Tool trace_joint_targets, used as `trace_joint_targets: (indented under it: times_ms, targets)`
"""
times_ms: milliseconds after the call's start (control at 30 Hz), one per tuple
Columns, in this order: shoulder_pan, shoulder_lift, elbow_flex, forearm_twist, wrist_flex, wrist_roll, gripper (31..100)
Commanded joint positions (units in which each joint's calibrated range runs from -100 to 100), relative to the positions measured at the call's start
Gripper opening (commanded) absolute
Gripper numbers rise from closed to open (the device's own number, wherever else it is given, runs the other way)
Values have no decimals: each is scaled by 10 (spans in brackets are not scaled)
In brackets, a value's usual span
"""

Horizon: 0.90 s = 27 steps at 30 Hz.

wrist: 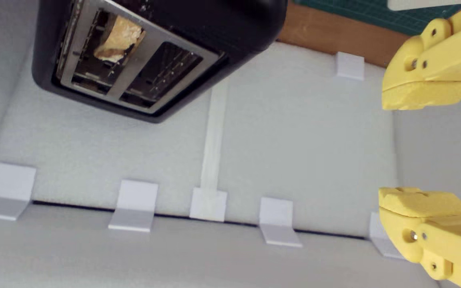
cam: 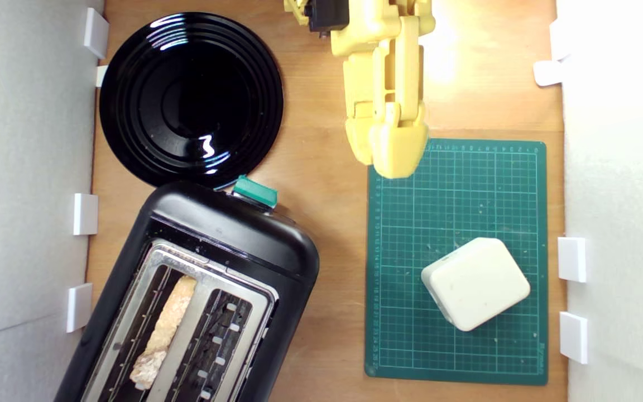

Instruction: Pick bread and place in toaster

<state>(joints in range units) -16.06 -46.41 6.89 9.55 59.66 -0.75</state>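
The yellow gripper [wrist: 420,149] is empty. Its jaws are partly open with nothing between them. In the exterior view it hangs over the top edge of the green mat [cam: 514,184], at about 12 o'clock in the picture.

A white block [cam: 475,283] sits on the mat, at about 5 o'clock from the gripper. A round black plate [cam: 132,139] lies at about 9 o'clock from the gripper.

The toaster [cam: 254,237] is farther off, at about 7 o'clock from the gripper. The bread [cam: 164,331] stands in one slot, its long side running along the slot. I think the job looks done, so the arm only needs to stay clear.
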Motion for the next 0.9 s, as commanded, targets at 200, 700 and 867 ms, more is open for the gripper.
trace_joint_targets:
  times_ms: [200,700,867]
  targets:
    - [-58,-236,354,-3,-7,42,782]
    - [-59,-454,685,6,-4,150,545]
    - [-55,-523,781,7,-4,167,481]
